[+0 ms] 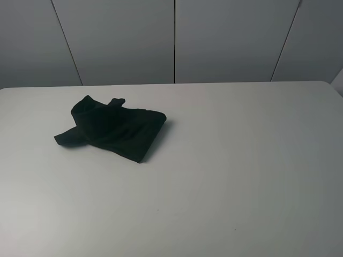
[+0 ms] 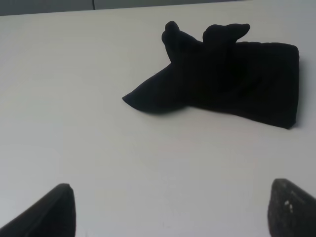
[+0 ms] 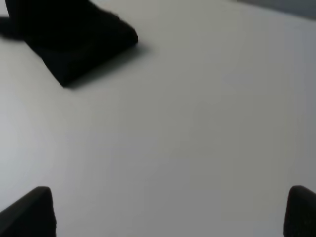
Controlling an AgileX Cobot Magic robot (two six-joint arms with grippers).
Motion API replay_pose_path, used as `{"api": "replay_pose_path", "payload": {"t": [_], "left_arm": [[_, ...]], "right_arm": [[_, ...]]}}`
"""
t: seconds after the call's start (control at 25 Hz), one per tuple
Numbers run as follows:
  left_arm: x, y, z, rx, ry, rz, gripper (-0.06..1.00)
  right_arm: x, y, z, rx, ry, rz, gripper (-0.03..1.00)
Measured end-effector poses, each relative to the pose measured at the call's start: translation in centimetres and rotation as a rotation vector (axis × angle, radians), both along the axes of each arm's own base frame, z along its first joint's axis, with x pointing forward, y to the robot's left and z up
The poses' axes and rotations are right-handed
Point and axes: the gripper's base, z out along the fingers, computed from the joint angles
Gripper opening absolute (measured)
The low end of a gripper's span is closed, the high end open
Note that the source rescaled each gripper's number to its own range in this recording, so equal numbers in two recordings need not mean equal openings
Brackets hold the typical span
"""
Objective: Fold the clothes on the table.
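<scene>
While both pincers [image 2: 170, 210] [image 3: 170, 210] wide apart, empty: bunched black shirt [image 1: 112, 128] on white table [image 1: 241, 171].

shirt [image 3: 69, 39] blurred and cropped (right wrist), print hidden by folds

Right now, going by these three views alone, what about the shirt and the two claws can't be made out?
- Print on the black T-shirt: bundled up, no print visible in any view.
- How many folds it has: layers merge into plain black in the exterior high view.
- Shirt's far part in the right wrist view: cut off by the frame edge, and blurred.
- Left claw and right claw: only fingertips show at the frame edge; arms absent from the exterior high view.
</scene>
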Motion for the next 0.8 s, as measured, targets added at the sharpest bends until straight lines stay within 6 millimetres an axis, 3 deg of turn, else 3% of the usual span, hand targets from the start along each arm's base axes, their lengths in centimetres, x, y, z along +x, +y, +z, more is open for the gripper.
{"api": "replay_pose_path", "payload": {"t": [0.4, 0.8], "left_arm": [[0.03, 0.03, 0.05, 0.006, -0.007, 0.001, 1.0], [0.04, 0.06, 0.05, 0.023, -0.01, -0.005, 1.0]], "right_arm": [[-0.88, -0.42, 0.0, 0.03, -0.059, -0.043, 1.0], [-0.92, -0.18, 0.0, 0.023, -0.062, -0.333, 1.0]]}}
